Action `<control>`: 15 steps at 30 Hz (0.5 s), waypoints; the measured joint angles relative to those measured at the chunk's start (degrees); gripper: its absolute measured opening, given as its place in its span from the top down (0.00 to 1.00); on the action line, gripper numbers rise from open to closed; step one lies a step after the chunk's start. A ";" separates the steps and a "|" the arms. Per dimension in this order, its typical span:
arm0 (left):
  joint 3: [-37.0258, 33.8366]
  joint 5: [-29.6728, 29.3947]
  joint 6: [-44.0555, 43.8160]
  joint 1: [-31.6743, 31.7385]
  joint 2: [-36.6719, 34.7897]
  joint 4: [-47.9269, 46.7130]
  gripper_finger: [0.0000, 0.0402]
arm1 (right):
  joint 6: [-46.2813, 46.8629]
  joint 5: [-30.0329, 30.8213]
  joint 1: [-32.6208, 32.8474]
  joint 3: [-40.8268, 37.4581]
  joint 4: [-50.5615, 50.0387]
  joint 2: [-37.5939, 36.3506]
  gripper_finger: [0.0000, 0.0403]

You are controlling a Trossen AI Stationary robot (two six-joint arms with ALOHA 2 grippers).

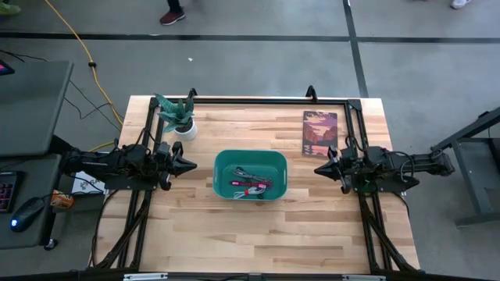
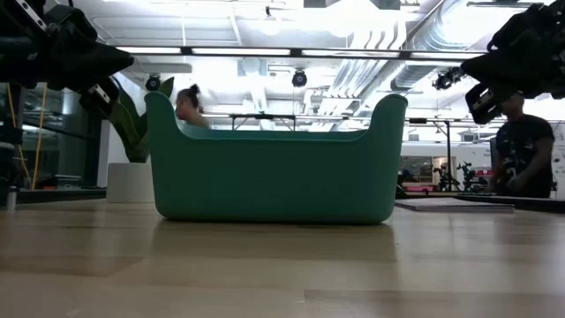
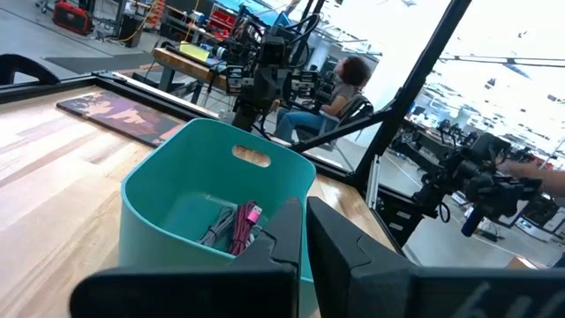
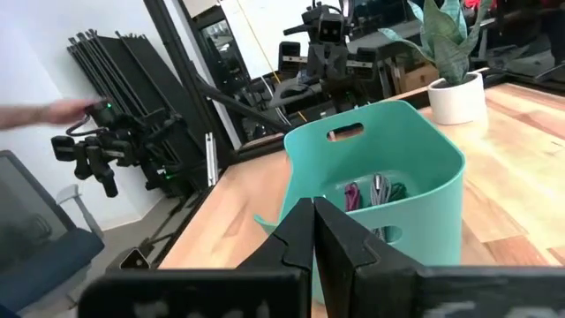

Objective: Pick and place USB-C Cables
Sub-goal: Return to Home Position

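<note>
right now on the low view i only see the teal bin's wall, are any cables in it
observer: yes, the high view shows the USB-C cables lying bundled inside the teal bin.
operator: are the end effectors holding anything
observer: no, the wrist views show the left end effector and the right end effector shut and empty, short of the bin.

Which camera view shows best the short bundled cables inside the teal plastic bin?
The high view: it looks straight down into the teal plastic bin, showing the short bundled cables on its floor. Both wrist views show some cables over the rim. The low view shows only the bin's wall.
</note>
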 joint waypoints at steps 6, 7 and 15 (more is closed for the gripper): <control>0.00 0.00 0.00 0.00 0.00 0.00 1.00 | 0.07 0.12 0.00 0.00 -0.02 0.02 1.00; 0.00 0.00 0.00 0.00 0.00 0.02 1.00 | 0.18 0.13 0.00 -0.02 -0.02 0.02 1.00; 0.00 0.00 0.00 0.00 0.00 0.02 1.00 | 0.26 0.15 0.00 -0.02 0.04 -1.52 1.00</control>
